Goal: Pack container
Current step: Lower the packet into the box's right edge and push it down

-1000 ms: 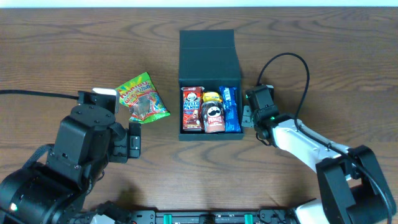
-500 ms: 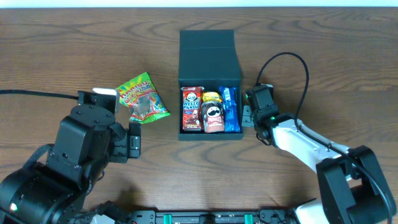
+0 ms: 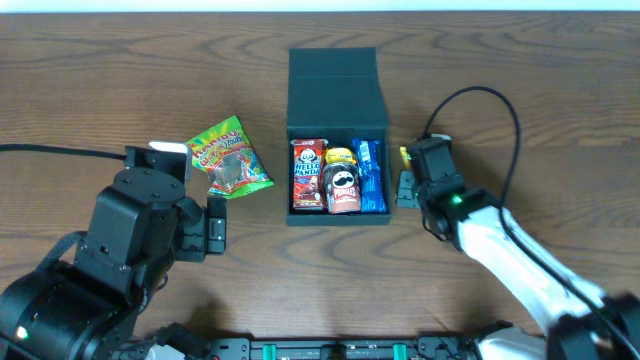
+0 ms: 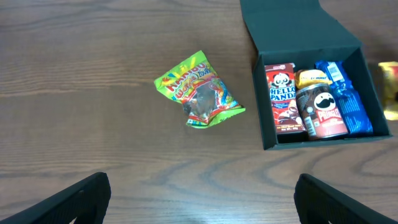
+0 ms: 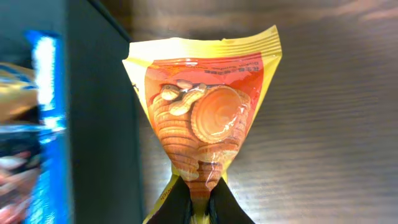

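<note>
The container is a dark square box with its flap lid open toward the far side, also seen in the left wrist view. Inside stand a red Hello Panda box, a Pringles can and a blue packet. My right gripper is shut on the middle of a yellow-orange snack packet, just right of the container's outer wall. From overhead this gripper sits beside the box's right side. My left gripper is open and holds nothing.
A green gummy packet lies on the wooden table left of the container, ahead of the left gripper. The right arm's black cable loops above the table to the right of the box.
The right gripper has closed on the yellow-orange packet and shifted a little to the right, away from the container wall. The left arm has not moved.
</note>
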`<control>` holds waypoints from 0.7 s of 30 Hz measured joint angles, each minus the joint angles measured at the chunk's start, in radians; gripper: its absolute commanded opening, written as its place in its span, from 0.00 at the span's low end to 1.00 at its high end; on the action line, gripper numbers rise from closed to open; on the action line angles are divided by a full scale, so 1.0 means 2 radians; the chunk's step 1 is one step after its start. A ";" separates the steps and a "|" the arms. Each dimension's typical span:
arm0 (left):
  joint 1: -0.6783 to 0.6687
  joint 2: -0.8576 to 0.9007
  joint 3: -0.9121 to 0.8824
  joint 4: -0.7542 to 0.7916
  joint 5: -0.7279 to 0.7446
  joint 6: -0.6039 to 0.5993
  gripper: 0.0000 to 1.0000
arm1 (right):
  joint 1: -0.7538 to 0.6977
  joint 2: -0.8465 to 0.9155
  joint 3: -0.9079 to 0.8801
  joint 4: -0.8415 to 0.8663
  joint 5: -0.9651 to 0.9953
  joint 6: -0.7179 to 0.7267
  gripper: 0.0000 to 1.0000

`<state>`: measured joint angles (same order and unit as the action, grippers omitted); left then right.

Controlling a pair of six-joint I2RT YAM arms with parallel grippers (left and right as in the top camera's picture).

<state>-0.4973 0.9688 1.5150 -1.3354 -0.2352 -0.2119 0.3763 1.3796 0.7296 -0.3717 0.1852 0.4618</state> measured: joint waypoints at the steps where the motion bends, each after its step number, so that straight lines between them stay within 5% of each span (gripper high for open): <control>1: 0.000 0.000 0.000 0.000 0.000 0.000 0.95 | 0.000 -0.019 0.000 -0.011 -0.003 0.000 0.05; 9: 0.000 0.000 0.000 0.000 0.000 0.000 0.95 | 0.000 -0.097 0.000 -0.023 -0.067 0.004 0.05; 21: 0.000 0.000 0.000 0.000 0.000 0.000 0.95 | 0.015 -0.102 0.000 0.011 -0.149 0.027 0.06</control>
<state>-0.4973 0.9688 1.5150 -1.3354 -0.2352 -0.2119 0.4068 1.1748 0.7296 -0.3489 -0.1123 0.5159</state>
